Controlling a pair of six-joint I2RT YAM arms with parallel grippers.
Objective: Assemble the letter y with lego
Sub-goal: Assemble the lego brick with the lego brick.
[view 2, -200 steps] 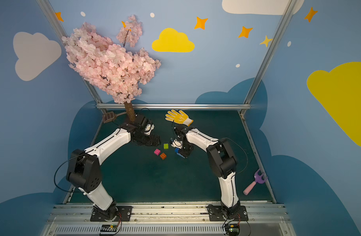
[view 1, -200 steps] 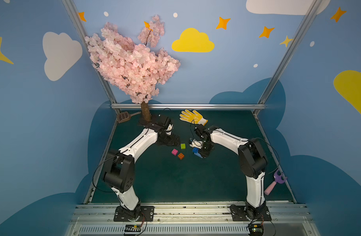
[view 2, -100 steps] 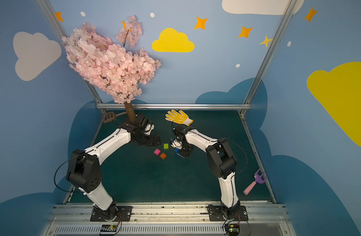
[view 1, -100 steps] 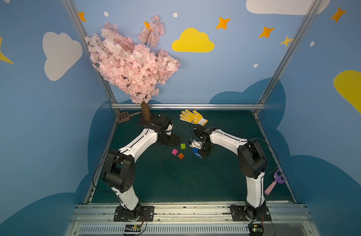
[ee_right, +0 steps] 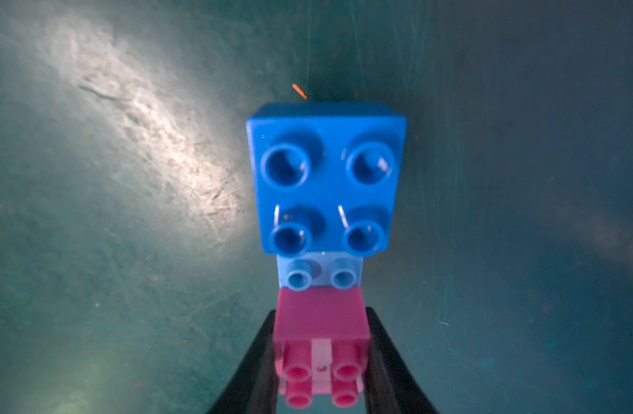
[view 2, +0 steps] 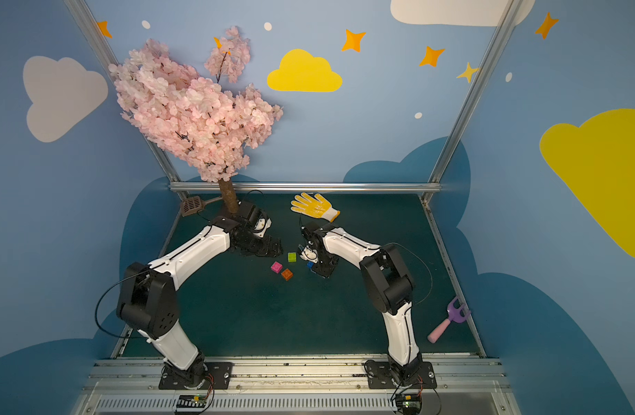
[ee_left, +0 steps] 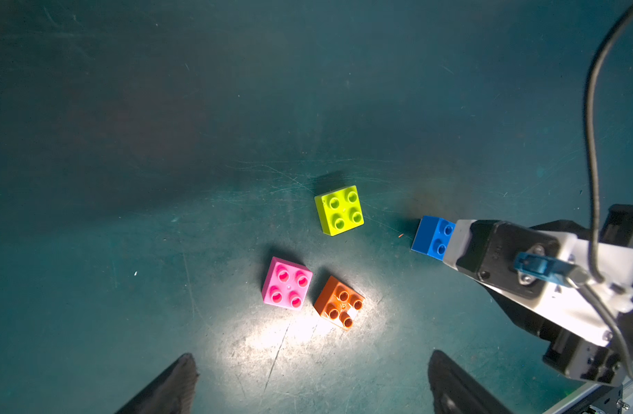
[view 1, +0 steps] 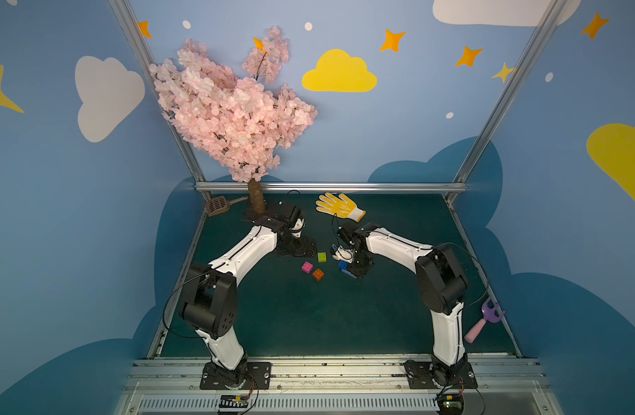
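The right claw [ee_right: 319,317] pinches a pink brick [ee_right: 320,331] by its sides. That brick sits on one end of a light blue brick [ee_right: 320,274], and a dark blue brick [ee_right: 325,172] sits on the other end. Just left of this cluster, the lime green brick [ee_left: 339,210], orange brick [ee_left: 339,302] and second pink brick [ee_left: 287,283] lie loose on the green surface [ee_left: 128,143]. The left claw [ee_left: 313,356] hangs spread wide beside them.
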